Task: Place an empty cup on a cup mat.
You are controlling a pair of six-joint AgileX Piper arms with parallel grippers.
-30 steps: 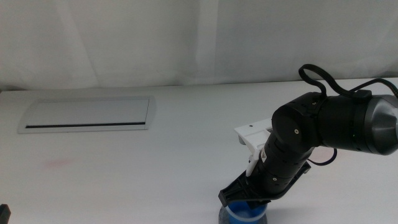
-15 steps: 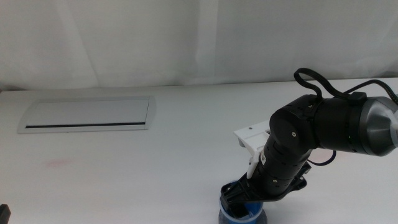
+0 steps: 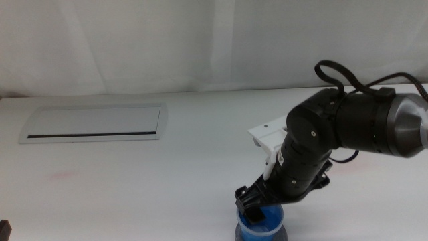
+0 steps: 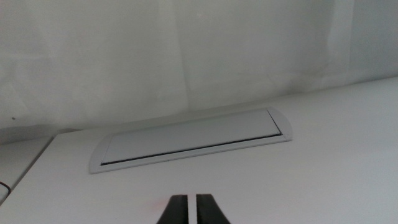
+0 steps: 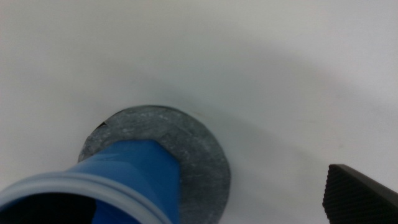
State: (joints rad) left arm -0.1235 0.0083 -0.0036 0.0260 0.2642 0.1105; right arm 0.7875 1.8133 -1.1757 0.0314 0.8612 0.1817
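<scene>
The bright blue cup (image 3: 262, 225) stands upright at the table's front edge, under my right arm. In the right wrist view the cup (image 5: 134, 174) rests on the round grey speckled cup mat (image 5: 202, 158), which shows around its base. My right gripper (image 3: 256, 210) hovers just over the cup's rim, one finger reaching down at the rim. Its jaws are open: one fingertip (image 5: 364, 196) stands well clear of the cup's wall, and the other reaches down inside the cup. My left gripper (image 4: 192, 210) is shut and waits at the front left.
A white rectangular panel (image 3: 93, 122) with a dark slot lies flat at the back left, and also shows in the left wrist view (image 4: 193, 137). A faint pink smudge (image 3: 63, 176) marks the table. A white wall closes the back.
My right gripper has risen a little and shifted slightly left over the cup, so more of the cup's rim shows. The cup and the left arm have not moved.
</scene>
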